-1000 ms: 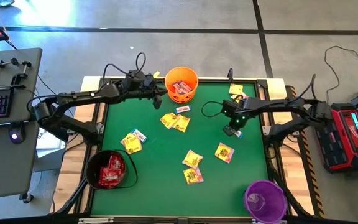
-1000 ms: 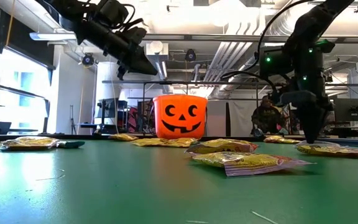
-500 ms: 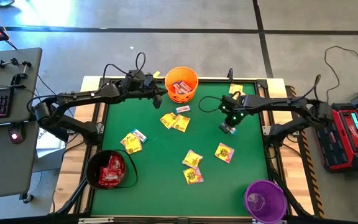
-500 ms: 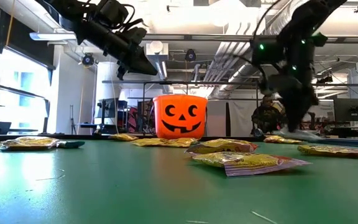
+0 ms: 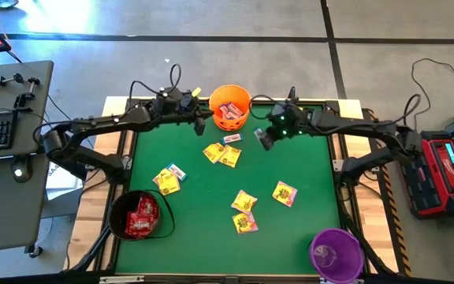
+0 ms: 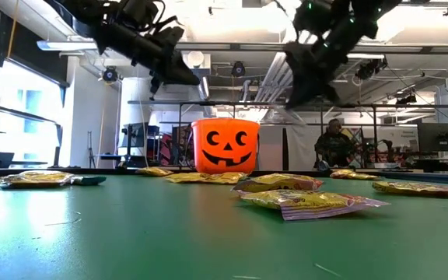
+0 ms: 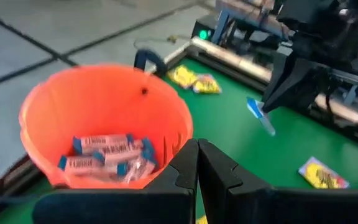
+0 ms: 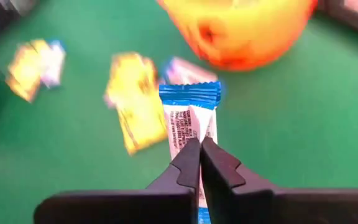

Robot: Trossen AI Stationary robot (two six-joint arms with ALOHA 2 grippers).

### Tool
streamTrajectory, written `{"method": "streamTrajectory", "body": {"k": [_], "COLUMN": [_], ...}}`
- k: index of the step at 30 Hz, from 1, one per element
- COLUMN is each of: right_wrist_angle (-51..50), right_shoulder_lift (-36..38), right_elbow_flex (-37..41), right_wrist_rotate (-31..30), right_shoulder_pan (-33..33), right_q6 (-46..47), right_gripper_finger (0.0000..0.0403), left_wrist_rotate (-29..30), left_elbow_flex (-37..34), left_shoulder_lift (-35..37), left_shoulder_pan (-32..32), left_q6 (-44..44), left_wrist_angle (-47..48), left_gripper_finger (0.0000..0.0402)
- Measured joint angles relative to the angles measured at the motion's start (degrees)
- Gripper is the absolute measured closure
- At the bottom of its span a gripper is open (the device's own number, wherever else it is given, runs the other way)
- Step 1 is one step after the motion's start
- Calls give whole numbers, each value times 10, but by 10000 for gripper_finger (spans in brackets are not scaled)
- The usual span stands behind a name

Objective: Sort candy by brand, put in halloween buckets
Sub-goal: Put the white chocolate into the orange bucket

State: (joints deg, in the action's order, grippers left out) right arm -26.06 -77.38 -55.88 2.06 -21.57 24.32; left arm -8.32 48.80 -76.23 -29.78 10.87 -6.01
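White-and-blue candy packet [image 8: 189, 118] hangs pinched in the right gripper [image 5: 263, 140] beside the orange bucket [image 5: 230, 106], likely bound there with its matching brand. Left gripper [image 5: 201, 120], shut and empty, waits at that bucket's other side.

In the high view the table [image 5: 290, 237] fills the middle of the frame. One bucket [image 5: 230, 106] stands at its top edge near the centre, a second bucket [image 5: 138, 214] at the lower left, a third bucket [image 5: 336, 254] at the lower right. Loose candy [image 5: 244, 201] lies scattered between them, some just below the top bucket. More candy [image 7: 104, 155] lies inside that bucket, and packets [image 5: 142, 214] inside the lower-left one.
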Motion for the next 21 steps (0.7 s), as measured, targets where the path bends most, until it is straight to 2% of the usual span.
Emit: {"method": "streamTrajectory", "body": {"k": [6, 11, 16, 21], "right_wrist_angle": [76, 121, 123, 84], "right_shoulder_lift": [-19, -78, -152, -237], "right_elbow_flex": [-47, -108, -183, -285], "right_wrist_rotate": [-68, -101, -116, -116], "right_shoulder_pan": [9, 8, -10, -40], "right_q6": [6, -21, -38, -40], "right_gripper_finger": [403, 403, 403, 403], "left_wrist_rotate": [9, 25, 45, 53], "left_elbow_flex": [0, 0, 0, 0], "left_shoulder_lift": [17, 25, 25, 25], "left_shoulder_pan": [-2, -3, -2, -2], "left_q6": [-11, -15, -15, -15], "left_wrist_angle": [-26, -34, -34, -34], "left_gripper_finger": [401, 401, 401, 401]}}
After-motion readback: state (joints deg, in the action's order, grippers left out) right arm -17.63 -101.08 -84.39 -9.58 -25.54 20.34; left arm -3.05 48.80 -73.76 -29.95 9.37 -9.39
